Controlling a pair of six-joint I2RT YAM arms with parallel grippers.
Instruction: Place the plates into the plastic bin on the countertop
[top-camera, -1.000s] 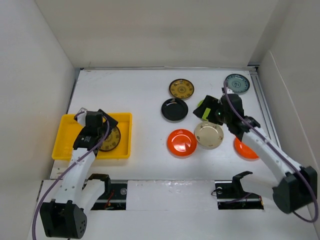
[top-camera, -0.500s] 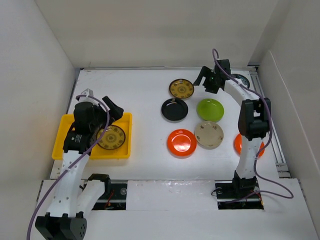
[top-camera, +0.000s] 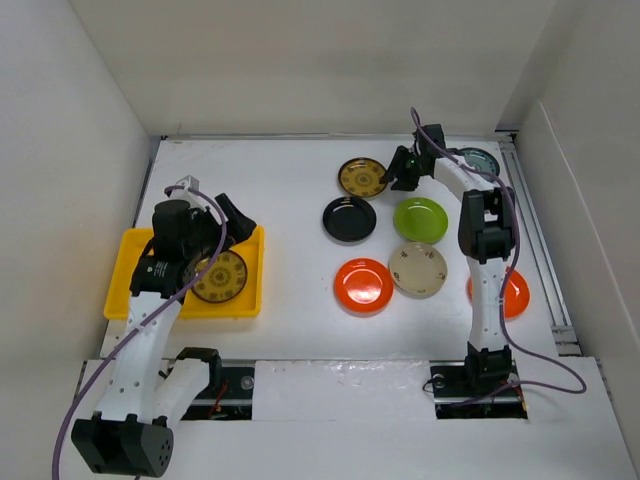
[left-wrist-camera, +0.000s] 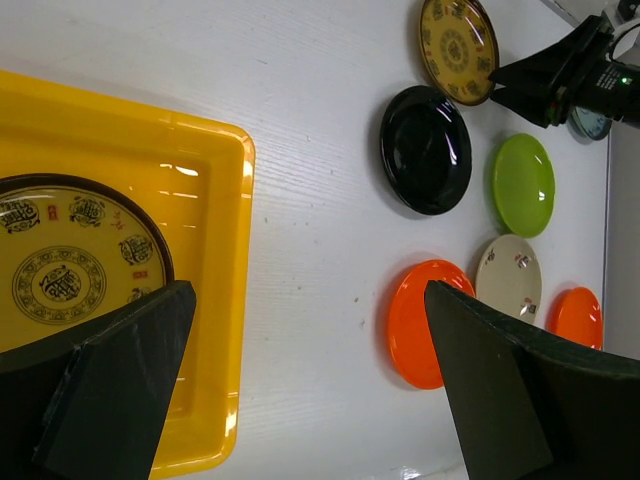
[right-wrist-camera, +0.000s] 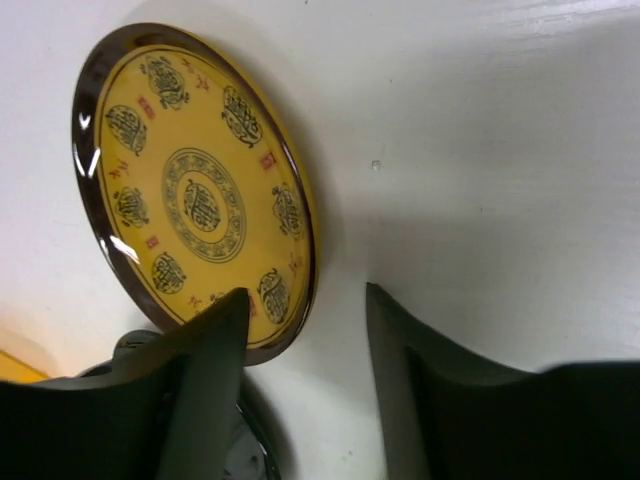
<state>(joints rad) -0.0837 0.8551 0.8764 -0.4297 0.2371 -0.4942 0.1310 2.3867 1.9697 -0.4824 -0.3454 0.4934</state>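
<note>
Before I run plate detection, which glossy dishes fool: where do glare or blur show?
Left wrist: glare streaks on the plastic bin and black plate, left claw blurred. Right wrist: rim highlights on the brown-gold plate, right claw blurred. Top external: sharp, evenly lit.

Both arms are built of smooth white links joined by black cylindrical joints. The left arm bends at 7 o'clock of the top view in a bulky black elbow joint. The right arm rises from a black mount at 5 o'clock. A thin grey-purple cable runs along each arm. Both claws are matte black. The left claw has broad, flat, wedge-shaped fingers, as does the right claw, and a small green light glows on its body
</note>
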